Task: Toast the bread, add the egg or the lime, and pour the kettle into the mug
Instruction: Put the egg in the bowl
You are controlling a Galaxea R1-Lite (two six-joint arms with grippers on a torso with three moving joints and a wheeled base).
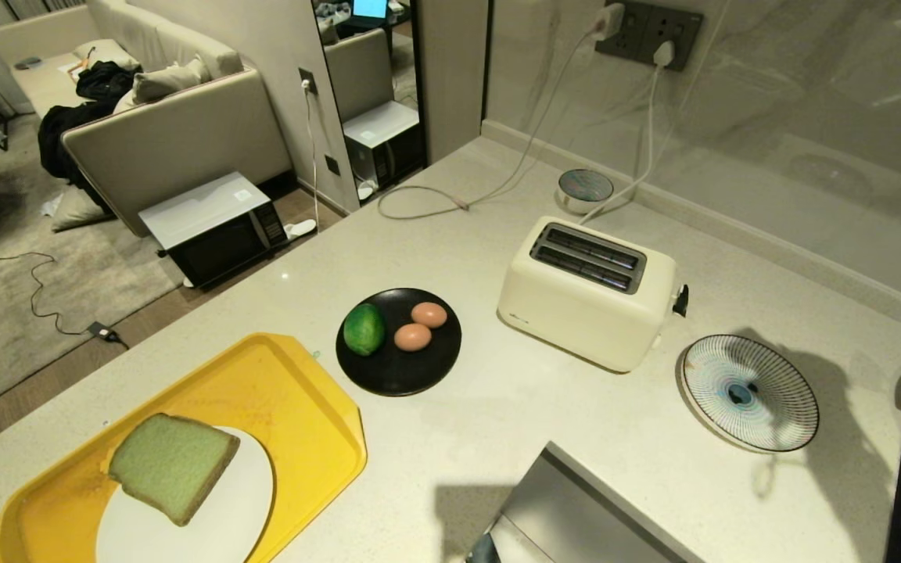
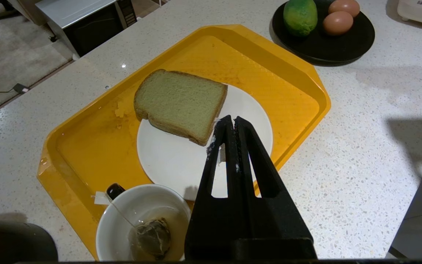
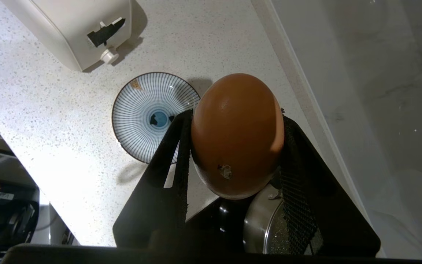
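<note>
Right wrist view: right gripper clamped on egg, above striped plate. Left gripper closed, empty, over bread.

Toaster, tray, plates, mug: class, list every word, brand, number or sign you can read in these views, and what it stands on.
Toaster: small dark brand mark low on its front, readable as 'Bear' in the left wrist view.
Microwave: white top label, unreadable.
Mug: teabag tag, no legible print.
Nothing else bears text.
</note>
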